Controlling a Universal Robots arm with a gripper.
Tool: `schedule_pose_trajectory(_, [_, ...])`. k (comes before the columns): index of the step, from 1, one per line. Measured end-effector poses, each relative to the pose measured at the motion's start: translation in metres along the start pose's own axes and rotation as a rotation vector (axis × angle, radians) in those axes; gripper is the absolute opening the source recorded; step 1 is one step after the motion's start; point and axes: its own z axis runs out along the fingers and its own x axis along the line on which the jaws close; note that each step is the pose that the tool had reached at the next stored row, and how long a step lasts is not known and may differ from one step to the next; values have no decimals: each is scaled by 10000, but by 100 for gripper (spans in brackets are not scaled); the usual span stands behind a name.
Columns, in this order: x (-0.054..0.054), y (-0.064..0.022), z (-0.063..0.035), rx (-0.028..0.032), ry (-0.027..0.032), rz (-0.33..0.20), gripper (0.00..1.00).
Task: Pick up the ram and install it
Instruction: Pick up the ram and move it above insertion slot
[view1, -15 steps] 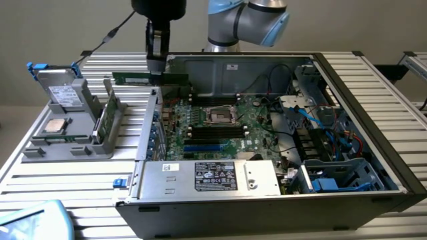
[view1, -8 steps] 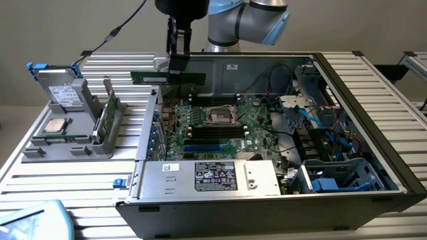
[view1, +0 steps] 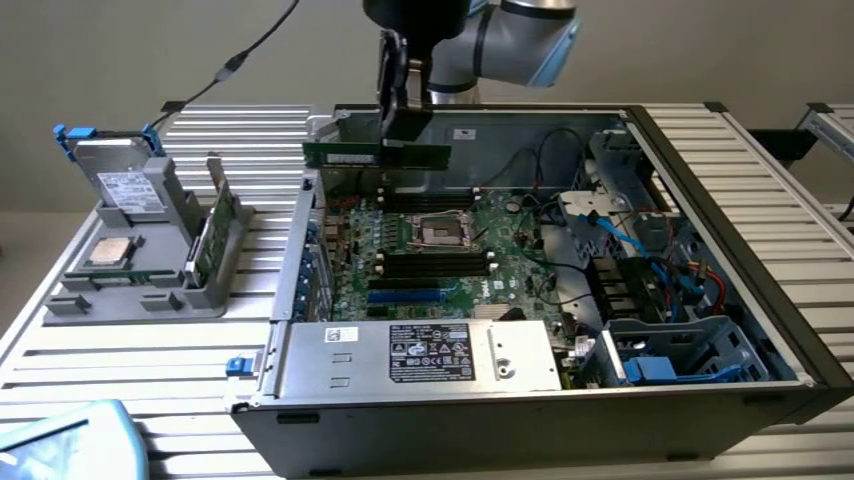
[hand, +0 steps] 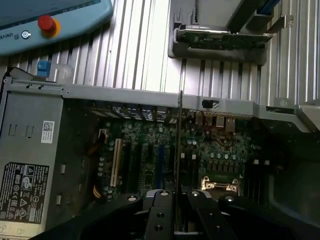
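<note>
The ram (view1: 376, 155) is a slim green stick held level in the air above the back part of the open computer case (view1: 747, 250). My gripper (view1: 404, 128) hangs from above and is shut on the stick's right half. In the wrist view the ram (hand: 179, 145) shows edge-on as a thin line running out from between the black fingers (hand: 160, 212). Below it lies the green motherboard (view1: 514, 250), with black memory slots (view1: 434, 262) on either side of the processor socket (view1: 445, 232). The stick is well above the slots and touches nothing.
A grey rack (view1: 134, 285) at the exterior view's left holds upright green boards (view1: 220, 225) and a hard drive (view1: 127, 185). A silver power supply (view1: 427, 355) fills the case's front. Cables and a drive cage (view1: 667, 330) crowd its right. A teach pendant (hand: 50, 20) lies on the slatted table.
</note>
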Motion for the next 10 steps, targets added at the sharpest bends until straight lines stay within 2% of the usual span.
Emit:
schedule_pose_trajectory(5, [4,-228,-18,0,1,-8,14])
schedule_pose_trajectory(10, [-101,-467,30,0,2,-8,14])
